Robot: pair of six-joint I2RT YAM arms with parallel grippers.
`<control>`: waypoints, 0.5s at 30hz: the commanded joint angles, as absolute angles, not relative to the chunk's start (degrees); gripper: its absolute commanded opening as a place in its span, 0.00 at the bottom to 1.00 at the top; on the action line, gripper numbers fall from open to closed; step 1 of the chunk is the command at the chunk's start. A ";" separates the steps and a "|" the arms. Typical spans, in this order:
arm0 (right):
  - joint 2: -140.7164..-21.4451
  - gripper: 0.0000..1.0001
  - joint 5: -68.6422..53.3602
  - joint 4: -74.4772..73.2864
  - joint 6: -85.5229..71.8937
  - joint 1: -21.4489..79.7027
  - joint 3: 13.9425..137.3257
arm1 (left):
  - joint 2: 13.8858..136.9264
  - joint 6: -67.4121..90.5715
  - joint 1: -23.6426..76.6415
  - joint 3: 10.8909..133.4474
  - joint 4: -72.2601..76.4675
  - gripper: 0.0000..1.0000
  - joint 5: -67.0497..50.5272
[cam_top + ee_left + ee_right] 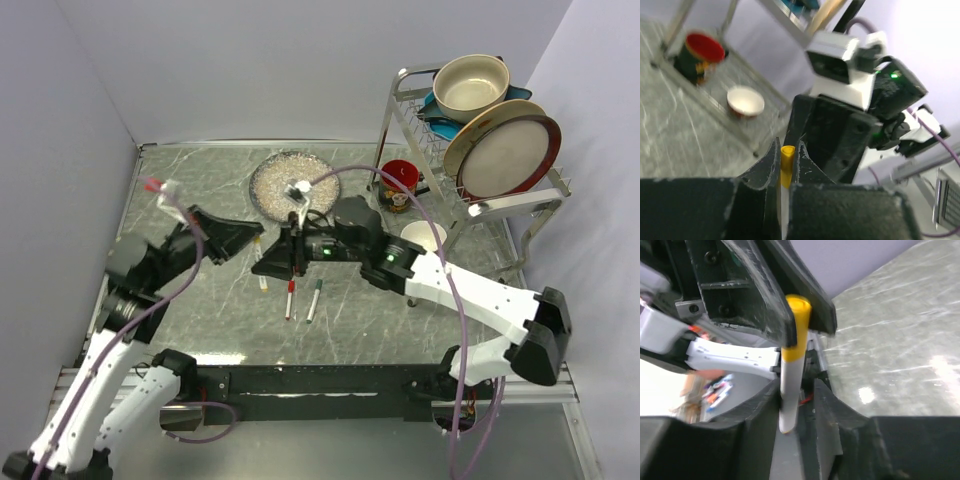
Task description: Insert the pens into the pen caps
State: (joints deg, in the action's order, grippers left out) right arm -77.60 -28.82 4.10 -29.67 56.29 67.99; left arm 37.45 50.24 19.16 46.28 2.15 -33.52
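Note:
My left gripper (pixel 787 150) is shut on a pen with an orange-yellow cap (pixel 787 160); its white barrel runs back between the fingers. In the right wrist view the cap (pixel 797 325) sits in the left gripper's black fingers. The white barrel (pixel 790 390) hangs down between my right gripper's (pixel 796 390) fingers, against the left one with a gap to the right one. In the top view the two grippers, left (pixel 252 240) and right (pixel 268 262), meet tip to tip mid-table. A red-ended pen (pixel 290 298) and a green-ended pen (pixel 313 300) lie on the table just in front of them.
A glittery round plate (pixel 288 183) lies behind the grippers. A red mug (pixel 400 180) and a white cup (pixel 423 236) stand by a metal dish rack (pixel 480 200) holding a bowl and plates at the back right. Walls close in on the left and at the back.

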 commanded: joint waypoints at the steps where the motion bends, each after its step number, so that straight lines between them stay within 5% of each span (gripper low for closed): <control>1: -69.71 0.48 -23.91 12.40 -27.51 55.81 58.03 | 42.88 44.13 20.04 50.87 -5.88 0.01 -39.38; 3: -64.98 0.52 -22.68 9.78 -26.29 56.16 53.01 | 45.26 41.58 20.13 51.41 -6.76 0.01 -37.01; 4: -63.56 0.68 -20.76 8.45 -25.67 56.42 51.87 | 45.87 40.96 20.04 51.42 -7.46 0.01 -36.31; 6: -59.52 0.83 -19.60 5.82 -24.70 56.95 48.52 | 47.89 38.94 20.13 50.98 -8.69 0.01 -32.38; 15: -46.59 0.92 -12.13 -1.22 -24.61 59.32 44.38 | 58.52 38.32 20.04 39.46 -3.95 0.01 -19.70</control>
